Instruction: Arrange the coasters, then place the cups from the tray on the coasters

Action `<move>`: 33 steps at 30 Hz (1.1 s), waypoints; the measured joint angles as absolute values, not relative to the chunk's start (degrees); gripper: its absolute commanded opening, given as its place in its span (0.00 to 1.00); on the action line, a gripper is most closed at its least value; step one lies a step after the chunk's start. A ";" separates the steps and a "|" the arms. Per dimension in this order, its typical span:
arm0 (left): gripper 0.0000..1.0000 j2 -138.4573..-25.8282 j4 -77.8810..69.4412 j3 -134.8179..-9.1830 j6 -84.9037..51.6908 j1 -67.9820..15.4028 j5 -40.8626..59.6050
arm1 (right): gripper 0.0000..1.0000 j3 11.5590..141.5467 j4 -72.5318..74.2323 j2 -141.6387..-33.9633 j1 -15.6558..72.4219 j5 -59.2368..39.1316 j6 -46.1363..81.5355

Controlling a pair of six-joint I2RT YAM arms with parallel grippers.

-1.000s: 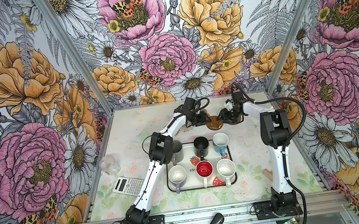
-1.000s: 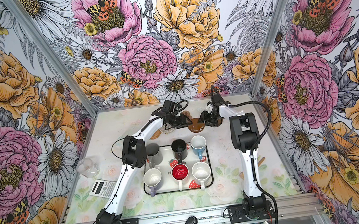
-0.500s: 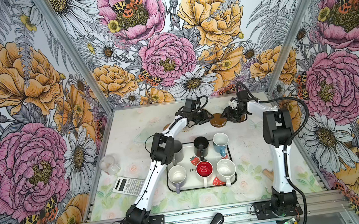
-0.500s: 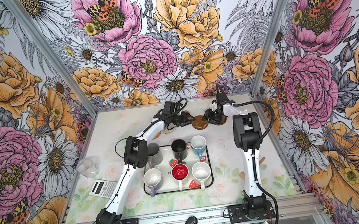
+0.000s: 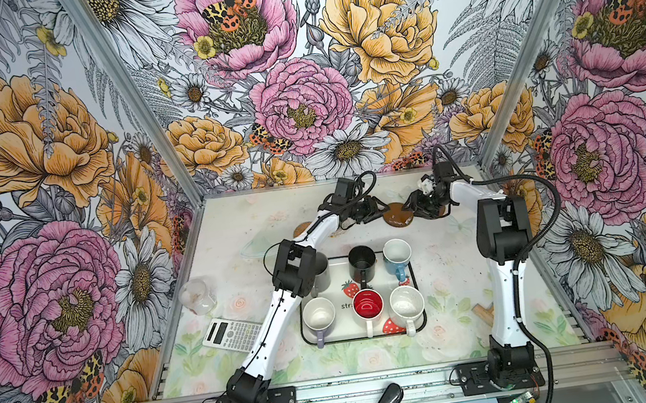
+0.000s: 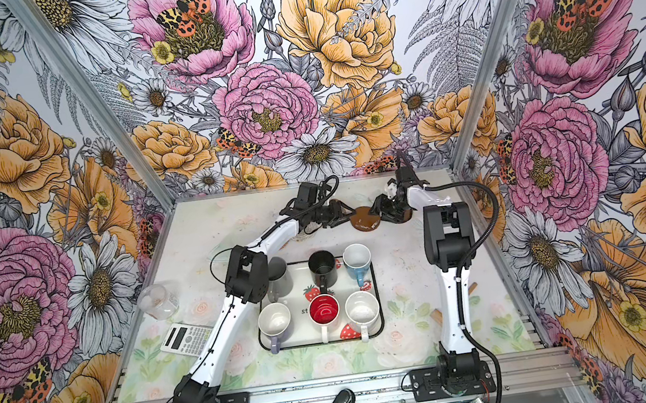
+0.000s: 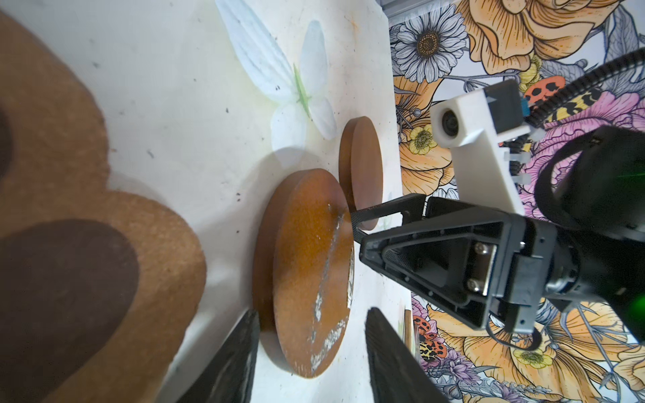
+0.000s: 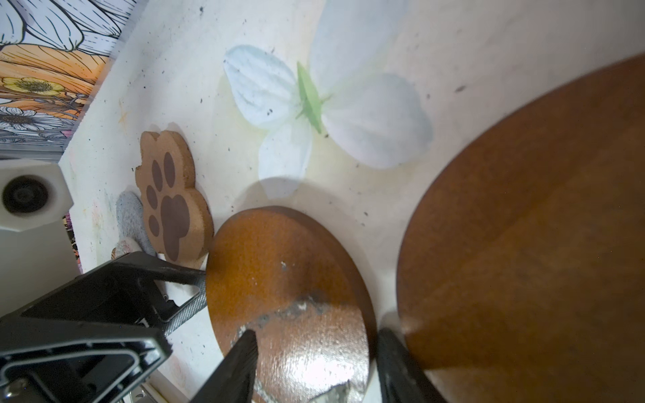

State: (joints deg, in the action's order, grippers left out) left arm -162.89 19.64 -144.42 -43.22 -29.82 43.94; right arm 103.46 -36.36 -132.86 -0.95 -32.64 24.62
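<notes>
The left claw (image 5: 382, 207) reaches across the far end of the table with its jaws parted, straddling the rim of a scuffed brown disc coaster (image 7: 307, 272). 1 of its fingers (image 7: 237, 356) sits on the table side of the disc. The other stands off the top face with a visible gap, so nothing is clamped. The right claw (image 5: 409, 208) faces it from the opposite side, jaws likewise apart and grasping nothing, with 1 fingertip (image 7: 359, 217) touching the disc's far rim. In both top views the disc lies between the 2 claws, beyond the tray (image 5: 346, 305). A 2nd plain disc (image 8: 523, 226) lies flat just beside it. The paw coaster (image 8: 171, 199) lies on the left claw's side, and a grey-blue woven coaster (image 8: 131, 216) shows just past it. All 6 cups stand on the tray in 2 rows of 3, and the grey cup (image 5: 322, 280) is partly hidden by the left arm.
</notes>
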 measured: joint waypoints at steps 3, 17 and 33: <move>0.51 -162.89 18.61 -142.85 -43.57 -29.85 44.73 | 0.58 103.44 -36.38 -132.77 -0.99 -32.58 24.62; 0.51 -156.75 17.06 -132.25 -41.36 -29.50 45.60 | 0.61 102.24 -36.64 -130.47 -1.04 -32.69 24.64; 0.48 -147.06 26.87 -134.98 -28.97 -25.19 31.86 | 0.49 99.90 -36.95 -122.52 -1.06 -32.18 24.16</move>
